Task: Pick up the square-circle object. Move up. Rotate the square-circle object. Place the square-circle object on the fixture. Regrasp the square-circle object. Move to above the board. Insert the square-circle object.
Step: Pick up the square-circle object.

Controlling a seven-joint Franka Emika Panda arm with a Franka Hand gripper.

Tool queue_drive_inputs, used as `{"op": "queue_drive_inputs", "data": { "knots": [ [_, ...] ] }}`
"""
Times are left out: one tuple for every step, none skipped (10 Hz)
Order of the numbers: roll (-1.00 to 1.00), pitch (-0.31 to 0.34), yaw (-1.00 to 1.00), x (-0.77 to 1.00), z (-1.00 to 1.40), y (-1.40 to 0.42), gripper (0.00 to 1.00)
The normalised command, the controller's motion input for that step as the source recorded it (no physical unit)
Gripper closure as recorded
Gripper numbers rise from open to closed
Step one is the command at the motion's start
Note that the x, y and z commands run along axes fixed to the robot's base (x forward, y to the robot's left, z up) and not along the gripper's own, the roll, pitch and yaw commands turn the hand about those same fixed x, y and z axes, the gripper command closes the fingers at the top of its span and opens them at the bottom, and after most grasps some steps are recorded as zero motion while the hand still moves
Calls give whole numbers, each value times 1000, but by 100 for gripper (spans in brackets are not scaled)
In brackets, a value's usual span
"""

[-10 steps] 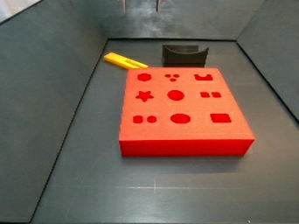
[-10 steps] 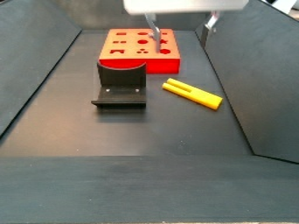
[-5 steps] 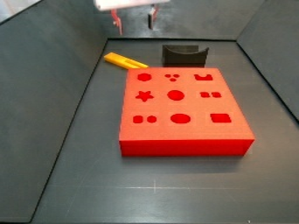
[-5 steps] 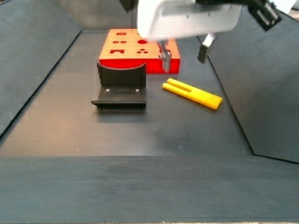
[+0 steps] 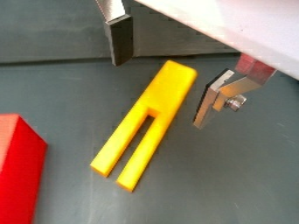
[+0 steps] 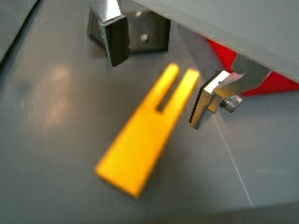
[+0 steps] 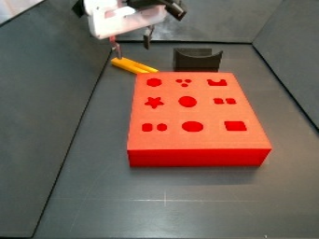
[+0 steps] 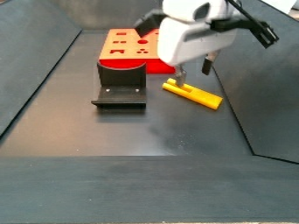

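Gripper [image 5: 160, 74] hovers just above the square-circle object [image 5: 149, 122], jaws wide, straddling it, nothing held.

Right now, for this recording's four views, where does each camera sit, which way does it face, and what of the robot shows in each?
Wrist view: on the arm, looking down at the square-circle object lying between the open gripper fingers.
Wrist view: same mount, other angle; peg, gripper, a corner of the board.
Side view: high at the board's near end, facing the fixture; gripper above the peg.
Side view: opposite end, fixture before the board; gripper.
All four share the peg.
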Motion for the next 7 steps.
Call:
{"op": "queue_drive_inputs", "data": {
  "knots": [
    [3, -240, 471, -237, -671, -74, 0],
    [0, -236, 460, -146, -657, -97, 0],
    [31, -211, 400, -17, -549, -171, 0],
    [57, -107, 269, 97, -440, -106, 0],
    [84, -51, 166, 74, -349, -29, 0],
    [90, 0, 94, 57, -280, 0, 0],
    [87, 0, 54, 26, -266, 0, 0]
  ]
}}
